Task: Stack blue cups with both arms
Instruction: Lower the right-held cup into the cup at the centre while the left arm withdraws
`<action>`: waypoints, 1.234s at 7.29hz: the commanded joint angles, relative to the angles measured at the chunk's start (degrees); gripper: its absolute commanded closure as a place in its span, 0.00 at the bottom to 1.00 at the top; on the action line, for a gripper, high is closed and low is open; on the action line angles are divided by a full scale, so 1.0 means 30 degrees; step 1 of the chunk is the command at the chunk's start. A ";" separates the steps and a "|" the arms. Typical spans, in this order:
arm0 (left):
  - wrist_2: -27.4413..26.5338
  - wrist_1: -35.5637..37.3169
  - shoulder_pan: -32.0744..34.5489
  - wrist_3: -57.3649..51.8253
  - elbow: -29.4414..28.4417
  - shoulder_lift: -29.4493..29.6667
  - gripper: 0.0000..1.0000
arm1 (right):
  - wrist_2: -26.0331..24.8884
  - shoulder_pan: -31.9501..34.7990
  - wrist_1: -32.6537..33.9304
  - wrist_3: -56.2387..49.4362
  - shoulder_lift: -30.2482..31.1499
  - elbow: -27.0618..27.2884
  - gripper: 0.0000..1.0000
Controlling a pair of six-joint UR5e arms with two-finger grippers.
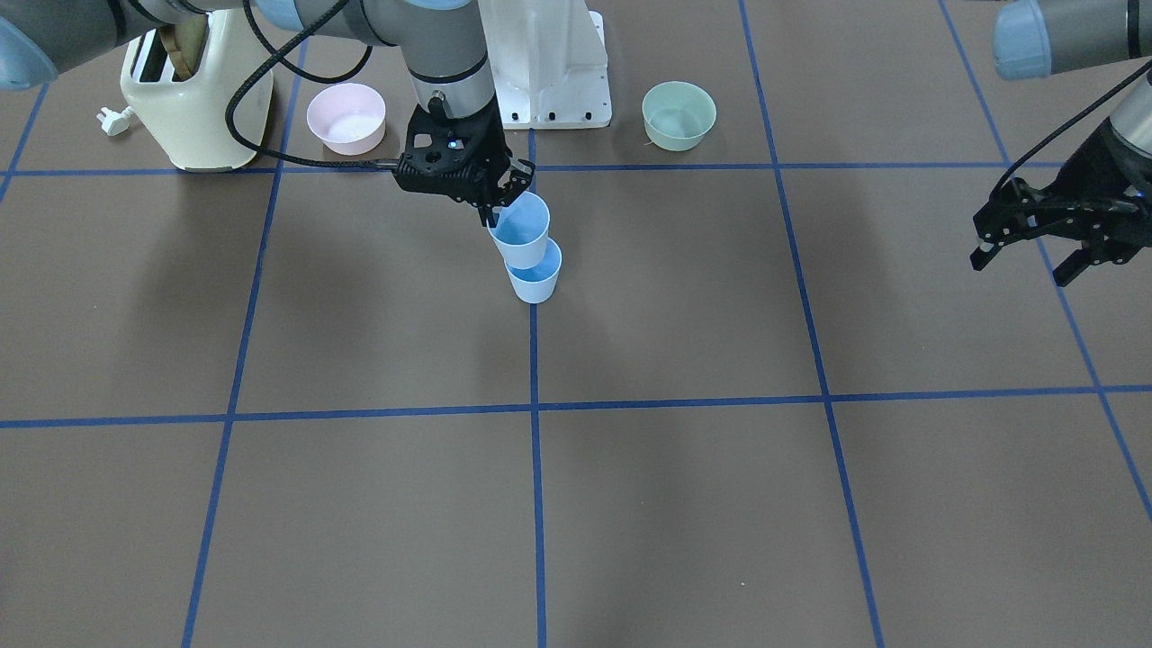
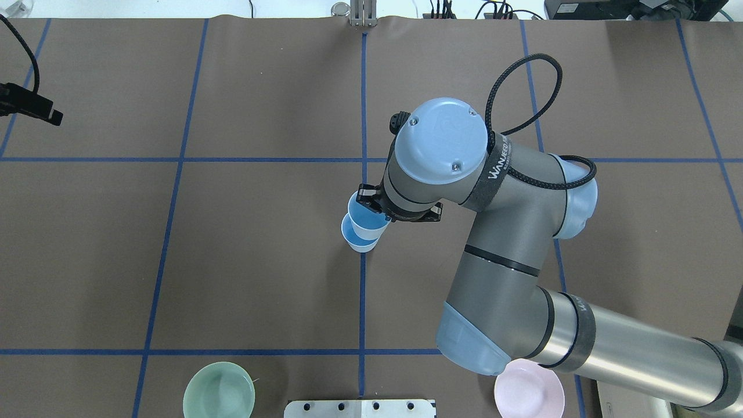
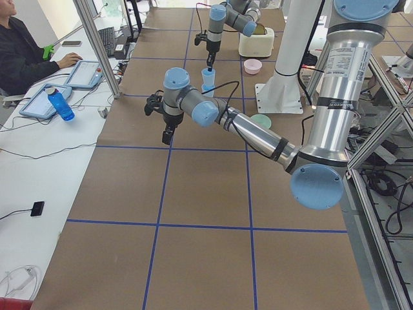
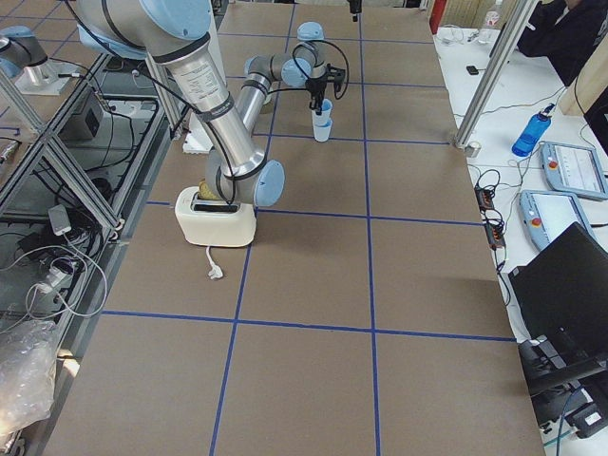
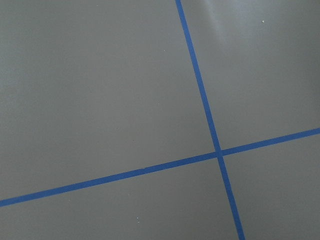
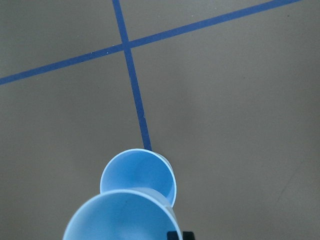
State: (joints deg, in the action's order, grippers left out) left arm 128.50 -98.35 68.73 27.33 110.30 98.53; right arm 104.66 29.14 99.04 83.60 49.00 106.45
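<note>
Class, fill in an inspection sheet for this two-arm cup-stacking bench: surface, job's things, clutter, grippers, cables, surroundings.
Surface: brown table mat with blue tape grid.
Job's things: lower light-blue plastic cup stands upright on the mat; upper light-blue plastic cup held at its mouth, seating unclear.
Clutter: pink bowl, green bowl, cream toaster and white plug near the white robot base.
Grippers: right gripper shut on the upper cup's rim; left gripper open, empty, off to the side.
Cables: black braided cable loops off the right arm.
Surroundings: seated operator at a side desk with a blue bottle.
</note>
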 commanded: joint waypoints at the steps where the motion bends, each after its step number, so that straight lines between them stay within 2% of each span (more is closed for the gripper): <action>1: -0.0029 -0.0029 0.0000 0.0000 0.0002 -0.0116 0.02 | 0.0007 0.0100 -0.0055 -0.0063 -0.0160 -0.0356 1.00; 3: -0.0029 -0.0788 0.0000 0.0029 -0.0173 -0.0468 0.02 | 0.0007 0.0071 -0.0055 -0.0034 -0.0480 -0.0648 1.00; 9: -0.0029 -0.0791 -0.0030 0.0029 -0.0174 -0.0498 0.02 | 0.0007 0.0042 -0.0084 0.0054 -0.0716 -0.0825 1.00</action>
State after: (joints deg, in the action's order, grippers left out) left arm 128.41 -100.72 68.65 27.42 109.80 97.04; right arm 104.68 29.32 98.82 83.69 47.08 104.13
